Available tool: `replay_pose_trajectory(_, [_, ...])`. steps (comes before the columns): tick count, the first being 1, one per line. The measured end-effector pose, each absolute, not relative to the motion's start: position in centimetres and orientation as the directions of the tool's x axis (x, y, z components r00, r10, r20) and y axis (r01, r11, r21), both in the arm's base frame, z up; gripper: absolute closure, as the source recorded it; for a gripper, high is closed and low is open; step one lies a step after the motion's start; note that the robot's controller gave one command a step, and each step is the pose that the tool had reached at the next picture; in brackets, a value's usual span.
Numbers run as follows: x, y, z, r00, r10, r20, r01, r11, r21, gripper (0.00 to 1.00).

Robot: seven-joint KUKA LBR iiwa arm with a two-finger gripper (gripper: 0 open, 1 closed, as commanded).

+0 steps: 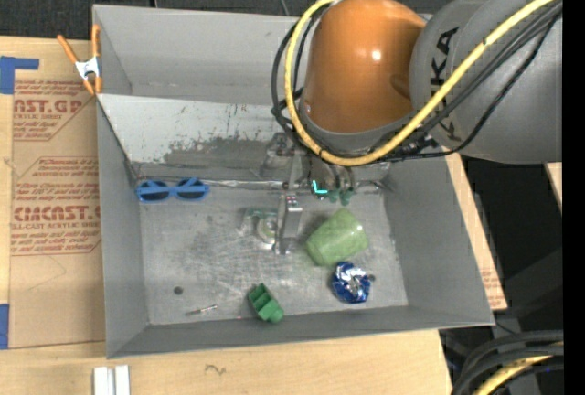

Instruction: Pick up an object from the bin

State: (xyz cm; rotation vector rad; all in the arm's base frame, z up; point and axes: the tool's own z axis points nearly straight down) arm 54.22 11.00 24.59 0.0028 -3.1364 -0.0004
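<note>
Grey, scratched metal forms the floor of the bin (210, 265), which the camera view looks down on, with five loose things counted in it. The arm reaches in from the right under its orange cover (366, 64), and the tool (287, 233) hangs low over the middle of the floor; whether it is wide or narrow cannot be told. One pale green lump (336, 238) lies just beside it on the right. One blue-and-white crumpled ball (351, 283) sits near the front of that lump. One small green block (265, 304) lies by the front wall, one thin metal sliver (203, 311) to its left. One blue two-looped piece (172, 190) lies well apart at the left.
</note>
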Motion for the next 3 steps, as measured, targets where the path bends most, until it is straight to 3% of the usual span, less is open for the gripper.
replay_pose_trajectory(1, [57.9, 7.3, 16.9, -0.980, -0.200, 0.002, -0.200, 0.980, 0.000, 0.00])
replay_pose_trajectory(2, [59.0, 6.4, 7.2, -0.846, -0.533, -0.010, -0.533, 0.846, -0.001, 0.00])
replay_pose_trajectory(3, [59.3, 6.5, 7.5, -0.846, -0.532, -0.018, -0.532, 0.847, -0.002, 1.00])
